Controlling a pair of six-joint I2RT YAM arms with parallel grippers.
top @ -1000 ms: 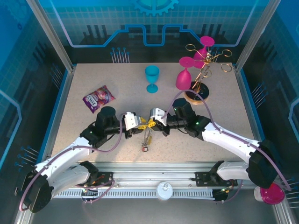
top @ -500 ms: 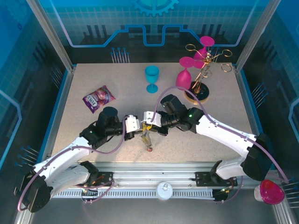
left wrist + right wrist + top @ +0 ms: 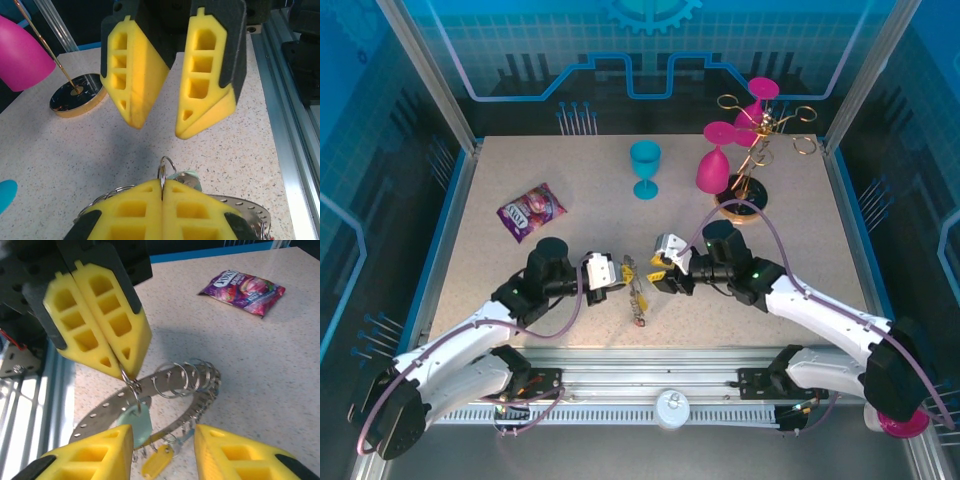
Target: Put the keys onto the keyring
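Snack packet [image 3: 531, 211], teal goblet [image 3: 645, 168], gold rack [image 3: 757, 148], probably two pink goblets [image 3: 714, 166]

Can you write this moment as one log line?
left gripper: shut on small wire loop of flat grey metal keyring | right gripper: open, opposite | pale teal key: hanging under loop

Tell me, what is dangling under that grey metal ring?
Under the keyring, a pale teal key and a yellow key hang from small loops. More may hang lower, but the right gripper's fingers cover that part.
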